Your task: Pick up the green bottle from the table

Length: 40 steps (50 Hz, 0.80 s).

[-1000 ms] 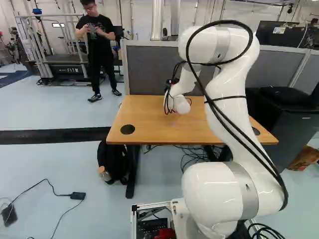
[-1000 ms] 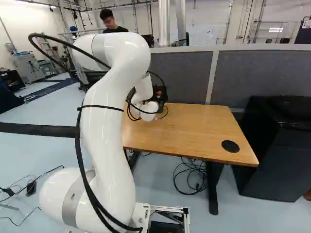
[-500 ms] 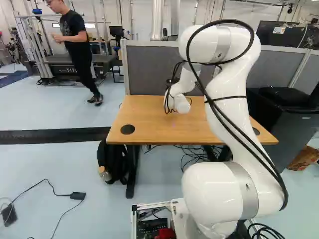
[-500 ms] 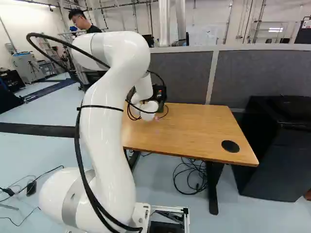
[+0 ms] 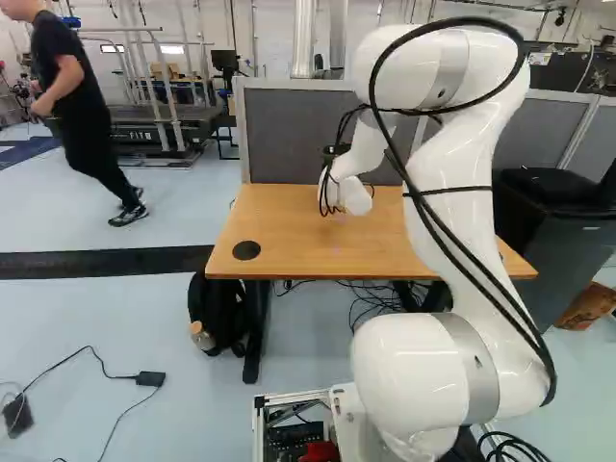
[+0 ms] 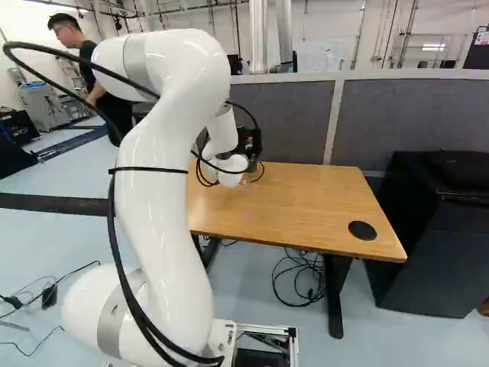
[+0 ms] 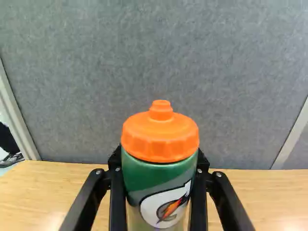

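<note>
- Between the dark fingers [image 7: 117, 197] of my black two-finger gripper [image 7: 159, 161], the green plastic bottle [image 7: 156, 172] is sitting upright, with its ribbed orange cap [image 7: 160, 134] rising above the fingertips.
- Both fingers are pressing on the bottle's sides, one from each side, so I am clamping it rather than merely resting against it.
- I am gripping the body just below the cap, I judge, because the straight walls are offering two opposed faces, while the rounded cap would be giving a poorer hold.
- I am keeping the bottle upright probably so that any contents are staying settled as I lift.
- Relative to my gripper, the bottle is lying centred, neither finger standing noticeably farther from it than the other; its lower part is running down out of the wrist view.
- Over the light wooden table [image 6: 306, 206], my white arm [image 6: 164, 191] is reaching towards the far edge, holding the bottle nearer the far left corner than the far right one. Whether its base is touching the surface, I cannot tell.
- Beyond that far edge, the grey fabric partition [image 7: 159, 57] is standing close, so a straight upward lift is looking safer to me than pushing forward.
</note>
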Available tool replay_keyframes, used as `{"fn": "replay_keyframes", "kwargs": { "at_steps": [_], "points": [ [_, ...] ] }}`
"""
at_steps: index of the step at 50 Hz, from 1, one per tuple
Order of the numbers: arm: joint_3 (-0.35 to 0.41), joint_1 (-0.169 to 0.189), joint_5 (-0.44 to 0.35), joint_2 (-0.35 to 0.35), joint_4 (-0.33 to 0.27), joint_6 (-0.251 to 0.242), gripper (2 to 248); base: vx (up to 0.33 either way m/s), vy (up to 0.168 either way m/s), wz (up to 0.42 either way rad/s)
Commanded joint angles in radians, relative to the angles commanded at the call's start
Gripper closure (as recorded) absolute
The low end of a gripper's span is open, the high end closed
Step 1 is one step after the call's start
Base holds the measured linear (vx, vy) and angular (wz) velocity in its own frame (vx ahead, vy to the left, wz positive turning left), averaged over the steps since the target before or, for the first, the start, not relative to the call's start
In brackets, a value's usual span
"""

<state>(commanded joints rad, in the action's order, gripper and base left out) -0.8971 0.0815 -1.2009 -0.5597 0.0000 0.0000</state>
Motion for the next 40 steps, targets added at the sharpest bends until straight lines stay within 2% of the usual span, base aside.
{"fn": "replay_keyframes", "kwargs": {
  "at_steps": [40],
  "points": [
    [0.234, -0.002, 0.094, 0.266, 0.0, 0.0, 133, 0.0, 0.0, 0.0]
  ]
}}
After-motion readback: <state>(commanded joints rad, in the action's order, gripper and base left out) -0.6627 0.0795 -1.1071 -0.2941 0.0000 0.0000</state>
